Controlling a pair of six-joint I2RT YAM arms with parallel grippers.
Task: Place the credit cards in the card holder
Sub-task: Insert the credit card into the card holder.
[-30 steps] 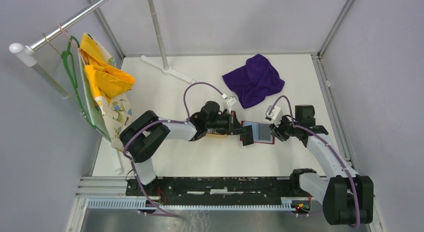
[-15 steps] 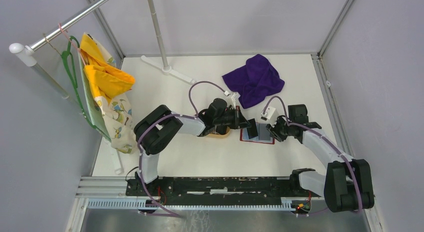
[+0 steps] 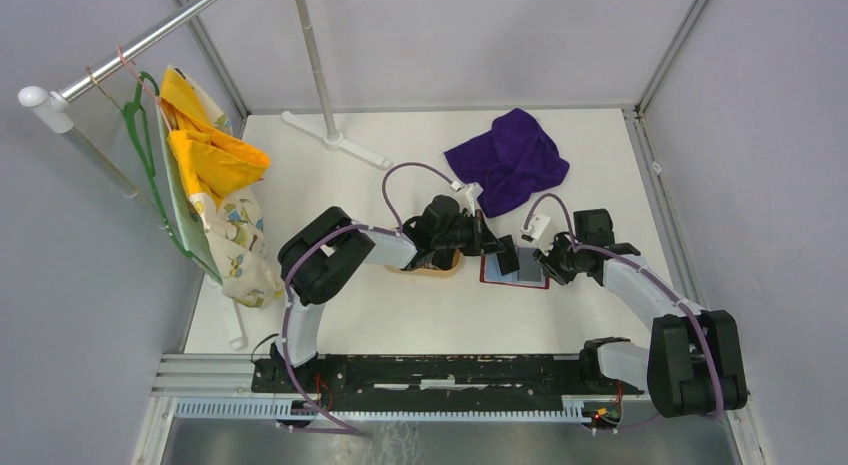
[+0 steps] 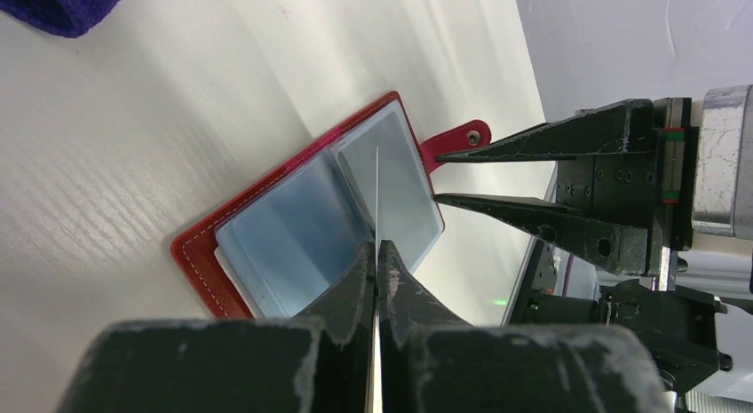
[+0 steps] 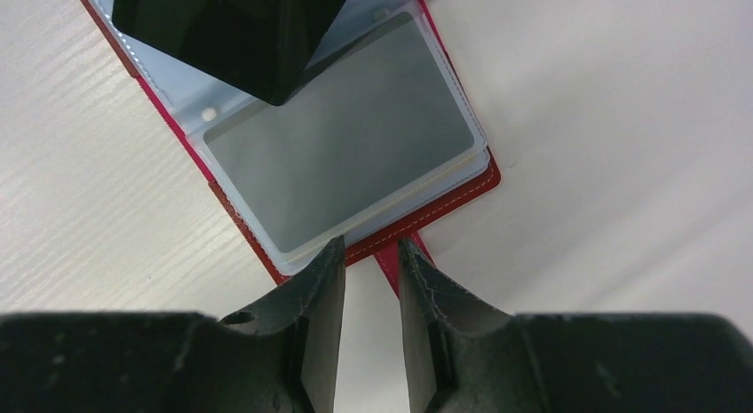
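The card holder (image 3: pixel 522 273) lies open and flat on the white surface (image 3: pixel 400 315), between the two tools and in front of the purple cloth (image 3: pixel 508 160). It has a red cover with pale stitching along the edge. Inside are clear plastic sleeves (image 5: pixel 346 164) that read grey-blue, and the top sleeve has small punched holes near the spine. A red snap tab (image 4: pixel 460 139) with a metal stud sticks out from one short side.

The left tool (image 4: pixel 376 253) is clenched on a black credit card (image 5: pixel 240 31), held on edge above the holder's fold. From the left wrist the card is only a thin pale line (image 4: pixel 377 191).

The right tool (image 5: pixel 370 253) is released, its fingers parted at the holder's tab end. The tab (image 5: pixel 384 264) sits in the gap, and whether either finger touches it cannot be told.

The card's face shows only a dark gloss, and the frame's top edge cuts it off. From above, the tools cover only a little of the holder.
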